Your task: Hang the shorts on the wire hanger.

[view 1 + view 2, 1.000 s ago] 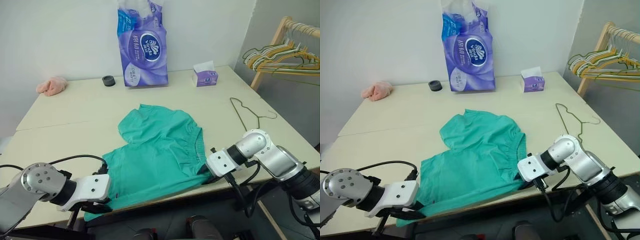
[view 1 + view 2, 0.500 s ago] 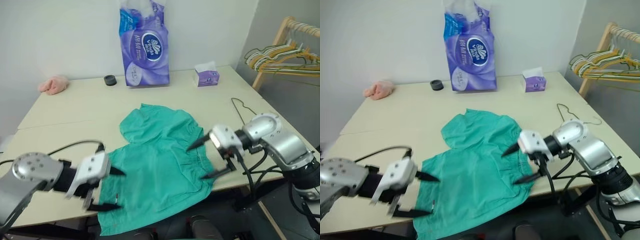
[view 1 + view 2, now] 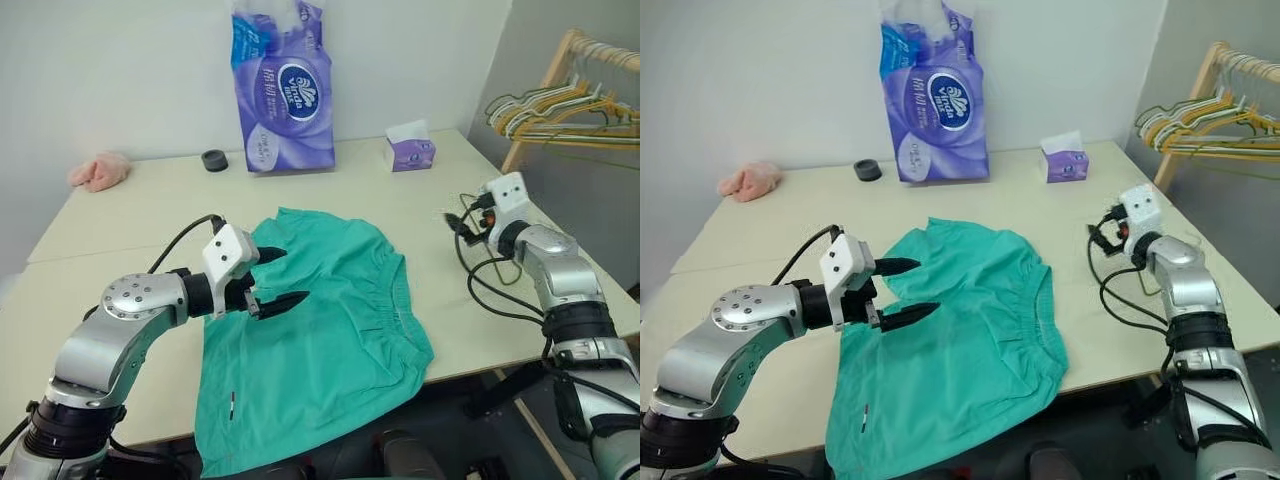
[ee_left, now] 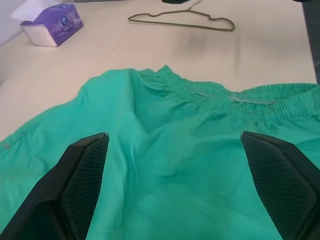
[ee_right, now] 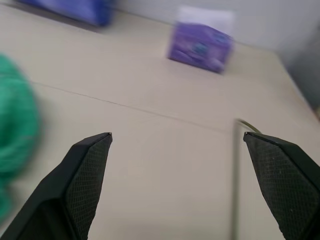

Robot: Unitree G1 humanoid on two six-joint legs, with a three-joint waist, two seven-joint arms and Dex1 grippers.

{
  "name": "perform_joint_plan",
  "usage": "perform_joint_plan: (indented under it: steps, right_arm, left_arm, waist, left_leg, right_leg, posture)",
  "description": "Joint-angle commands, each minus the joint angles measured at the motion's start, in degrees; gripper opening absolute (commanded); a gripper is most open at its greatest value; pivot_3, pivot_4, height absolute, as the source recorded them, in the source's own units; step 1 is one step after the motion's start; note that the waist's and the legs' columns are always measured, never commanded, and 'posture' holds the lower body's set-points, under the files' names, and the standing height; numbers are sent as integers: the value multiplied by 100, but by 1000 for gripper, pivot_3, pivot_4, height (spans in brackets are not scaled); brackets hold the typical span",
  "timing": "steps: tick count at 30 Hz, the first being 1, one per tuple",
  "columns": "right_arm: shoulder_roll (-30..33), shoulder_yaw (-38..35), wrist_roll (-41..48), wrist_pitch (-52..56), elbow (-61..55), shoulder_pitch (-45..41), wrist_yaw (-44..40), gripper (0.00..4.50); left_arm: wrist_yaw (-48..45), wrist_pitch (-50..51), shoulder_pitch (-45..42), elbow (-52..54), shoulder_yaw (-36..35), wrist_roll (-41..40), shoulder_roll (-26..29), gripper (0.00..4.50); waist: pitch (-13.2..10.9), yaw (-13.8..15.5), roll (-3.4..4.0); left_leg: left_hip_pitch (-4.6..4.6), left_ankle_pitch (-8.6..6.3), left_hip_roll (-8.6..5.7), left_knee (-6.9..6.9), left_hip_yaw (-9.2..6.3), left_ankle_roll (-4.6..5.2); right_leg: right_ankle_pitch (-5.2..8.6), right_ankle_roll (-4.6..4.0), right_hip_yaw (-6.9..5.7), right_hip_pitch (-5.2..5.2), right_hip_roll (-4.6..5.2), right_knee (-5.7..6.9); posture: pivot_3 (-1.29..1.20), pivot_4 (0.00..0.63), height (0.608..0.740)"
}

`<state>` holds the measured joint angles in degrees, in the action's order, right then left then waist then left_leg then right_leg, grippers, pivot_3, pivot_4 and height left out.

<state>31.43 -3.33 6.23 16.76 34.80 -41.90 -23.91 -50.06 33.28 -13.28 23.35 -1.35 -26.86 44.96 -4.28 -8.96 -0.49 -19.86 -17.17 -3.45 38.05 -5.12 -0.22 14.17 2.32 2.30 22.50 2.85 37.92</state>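
Left gripper (image 3: 902, 290): jaws spread, empty, above shorts (image 3: 970, 350).
Right gripper (image 5: 175, 185): jaws spread, empty, beside wire hanger (image 4: 182, 20).
Risk: thin wire may slip from my pinch once I grip it.

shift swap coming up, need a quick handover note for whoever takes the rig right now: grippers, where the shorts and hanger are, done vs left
Left gripper: open, holding nothing, hovering over the teal-green soft cloth shorts.
Right gripper: open, holding nothing, above bare table near the thin olive-green wire hanger.
Shorts: spread flat at the table's front edge, lower hem hanging over it.
Wire hanger: flat on the table to the shorts' right, apart from them.
Done: nothing hung.
Left: pick up the hanger and get the shorts onto it.
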Motion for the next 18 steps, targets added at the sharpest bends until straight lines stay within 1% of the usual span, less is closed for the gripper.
perform_joint_plan:
  steps: [1,3,6,9,12,14,18]
  right_arm:
    - [40,-172,-199,-169,864,-366,457,4500]
    - [93,-127,-342,-328,1369,-502,624,4500]
    - [114,-256,-332,-333,2139,-691,837,4500]
    - [133,-310,-349,-383,2660,-717,979,4500]
    - [134,-334,-340,-280,2910,-645,938,4500]
    - [107,-303,-320,-149,2958,-558,762,4500]
    - [46,-228,-345,58,2923,-354,525,4500]
  left_arm:
    - [-240,-117,-370,-178,62,52,101,4464]
    - [-392,-183,-513,-286,132,107,148,4464]
    - [-643,-347,-719,-455,258,231,213,4464]
    - [-763,-425,-819,-558,317,290,218,4464]
    - [-842,-465,-828,-567,344,326,223,4464]
    - [-947,-451,-803,-532,343,291,241,4464]
    - [-1368,-470,-724,-406,370,185,426,4464]
  waist:
    - [0,-80,-1]
    - [0,-132,-1]
    - [-1,-217,1]
    - [-1,-252,1]
    - [-1,-302,1]
    - [0,-333,0]
    - [2,-369,-3]
  left_leg:
    - [1,0,1,1,3,1]
    - [3,0,2,2,11,3]
    - [8,0,3,1,13,3]
    - [8,-1,7,1,14,4]
    - [8,-1,8,0,17,5]
    - [9,-2,8,0,18,5]
    - [11,-2,13,1,13,7]
  right_leg:
    - [0,0,1,-2,-2,0]
    - [0,1,7,-6,-8,-2]
    - [0,2,8,-14,-29,-4]
    - [1,3,11,-14,-33,-7]
    - [1,4,16,-14,-34,-8]
    - [0,6,18,-15,-34,-8]
    - [0,7,14,-20,-41,-12]
  posture:
    - [-225,44,740]
    - [-219,44,740]
    - [-214,45,740]
    - [-212,47,740]
    - [-210,48,740]
    - [-210,48,740]
    - [-212,50,740]
